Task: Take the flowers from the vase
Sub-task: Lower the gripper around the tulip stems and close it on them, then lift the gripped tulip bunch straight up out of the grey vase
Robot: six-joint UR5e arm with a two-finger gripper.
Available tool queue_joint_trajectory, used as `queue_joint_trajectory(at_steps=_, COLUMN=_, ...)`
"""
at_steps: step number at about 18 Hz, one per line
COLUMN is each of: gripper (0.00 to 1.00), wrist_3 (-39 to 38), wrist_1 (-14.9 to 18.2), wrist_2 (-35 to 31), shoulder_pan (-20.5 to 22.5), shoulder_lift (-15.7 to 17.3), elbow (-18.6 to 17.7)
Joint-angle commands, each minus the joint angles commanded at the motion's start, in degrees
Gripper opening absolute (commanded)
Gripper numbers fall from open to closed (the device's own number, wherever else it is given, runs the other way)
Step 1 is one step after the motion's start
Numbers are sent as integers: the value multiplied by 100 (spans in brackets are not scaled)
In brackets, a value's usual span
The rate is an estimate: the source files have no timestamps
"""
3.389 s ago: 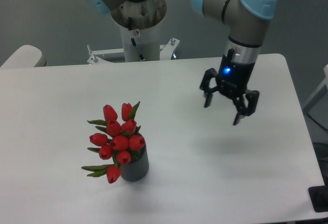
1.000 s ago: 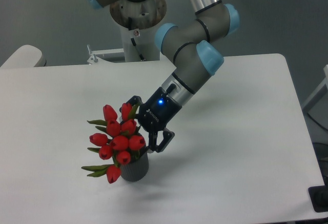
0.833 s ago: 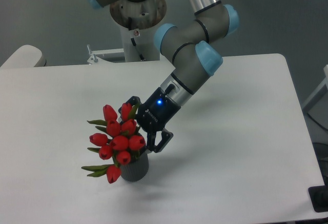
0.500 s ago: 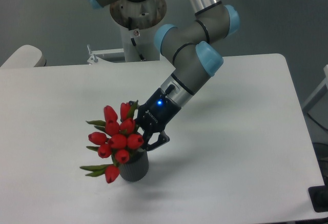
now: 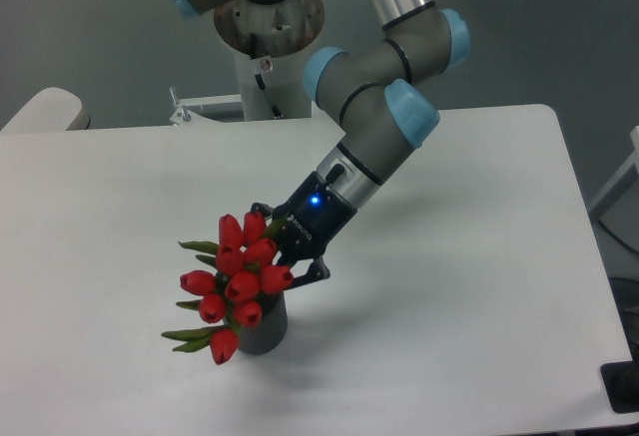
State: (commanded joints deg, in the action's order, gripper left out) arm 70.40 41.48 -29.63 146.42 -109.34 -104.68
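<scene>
The flowers [image 5: 236, 276], a bunch of red tulip buds with narrow green leaves, stand in the dark grey ribbed vase [image 5: 265, 328] on the white table, front left of centre. The bunch leans toward the front left. My gripper [image 5: 285, 249] reaches down from the right, tilted, and is shut on the bunch at its right side, just above the vase's rim. The stems are hidden behind the buds and fingers.
The white table [image 5: 469, 286] reaches to the right edge near the frame's side. The arm's base column [image 5: 268, 67] stands behind the table's far edge. A pale rounded object [image 5: 40, 112] sits at the far left.
The gripper came from the right side of the table to the bunch, then shut on it. Since then the bunch has shifted a little to the right and the vase has moved slightly.
</scene>
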Motion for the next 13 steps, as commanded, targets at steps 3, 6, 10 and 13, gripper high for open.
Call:
queue_joint_trajectory(at_steps=3, gripper=33, wrist_3=-44, wrist_1=0, wrist_2=185, shoulder_pan=53, shoulder_lift=88, elbow=-44)
queue_joint_trajectory(at_steps=6, gripper=33, wrist_3=-394, wrist_1=0, wrist_2=203, shoulder_pan=44, shoulder_lift=246, elbow=-27)
queue_joint_trajectory(at_steps=10, gripper=33, wrist_3=-808, wrist_1=0, wrist_2=203, shoulder_pan=62, shoulder_lift=378, elbow=44)
queue_joint_trajectory(at_steps=13, gripper=33, wrist_3=-1054, wrist_1=9, wrist_2=255, shoulder_pan=114, shoulder_lift=536, elbow=113)
